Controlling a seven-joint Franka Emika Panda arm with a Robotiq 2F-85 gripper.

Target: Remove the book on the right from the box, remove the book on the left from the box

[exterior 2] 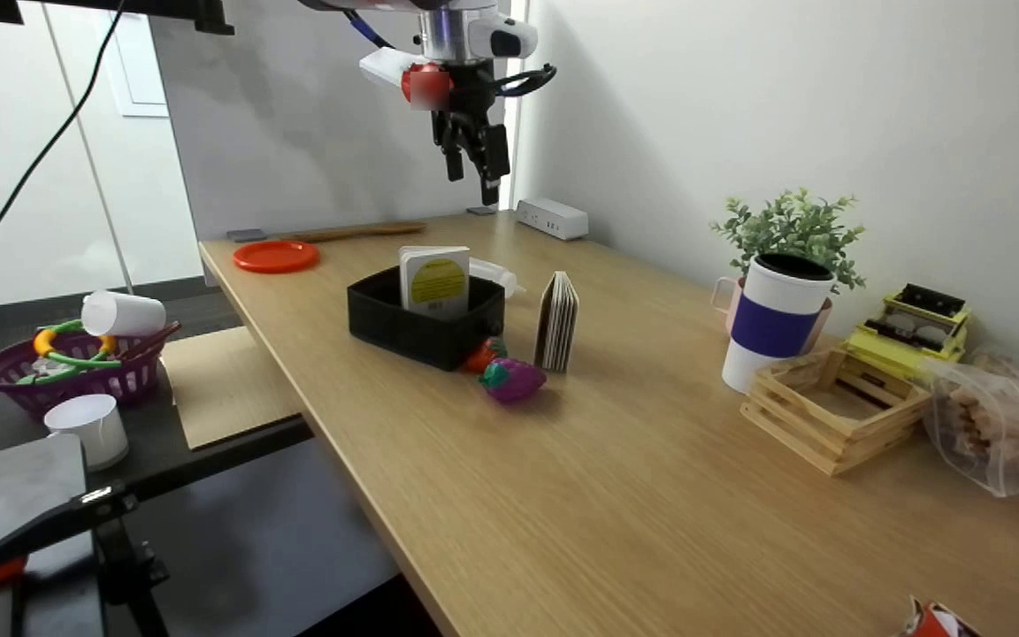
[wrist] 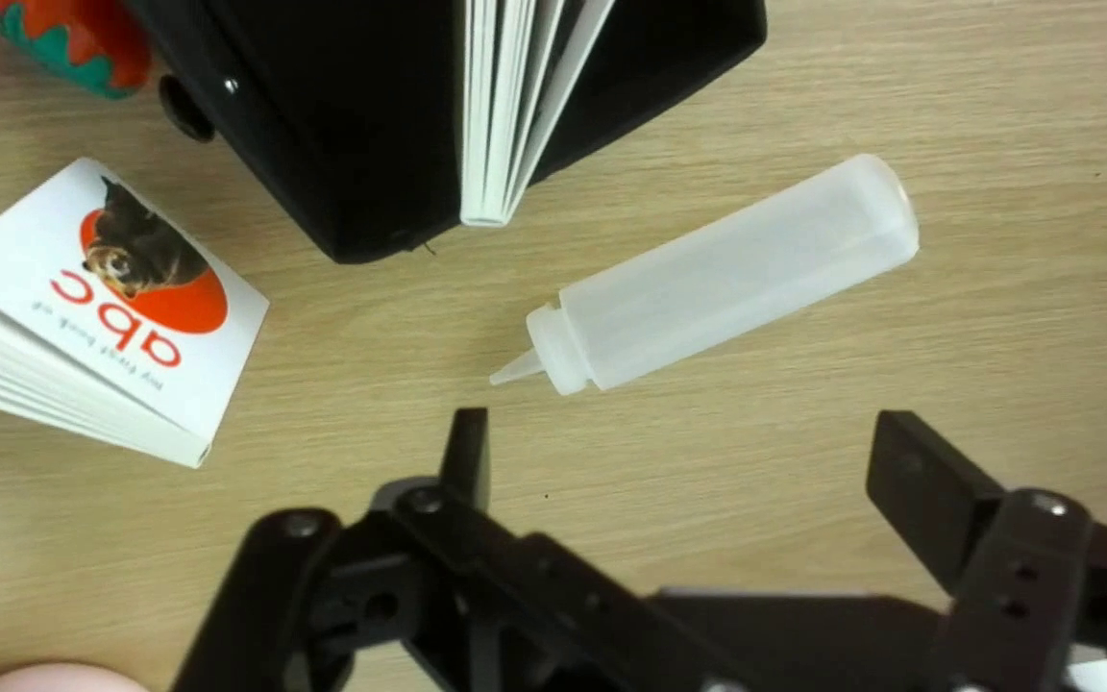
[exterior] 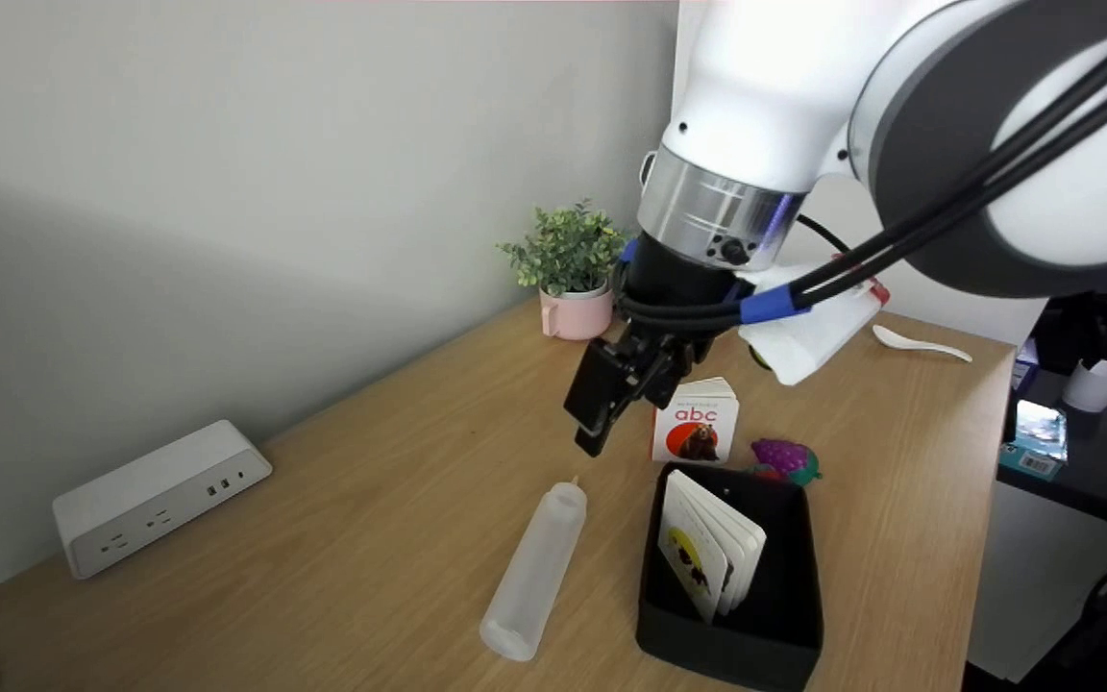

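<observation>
Wooden desk [exterior: 371, 538] before a grey wall [exterior: 275, 192]: the gripper [wrist: 683, 442] hangs above it, fingers [wrist: 928, 500] wide apart, holding nothing.
One book [wrist: 501, 115] stands in the black box [wrist: 289, 154], top centre of the wrist view, up-frame and left of the gripper's midline; its page edges run up-frame, so the left-to-right closing line should cross its thickness.

Wooden table [exterior 2: 651, 495]: black box [exterior 2: 390, 327], abc book [exterior: 693, 431] upright, squeeze bottle [exterior: 536, 575] lying flat, red plate [exterior 2: 276, 257], crate [exterior 2: 797, 414].
</observation>
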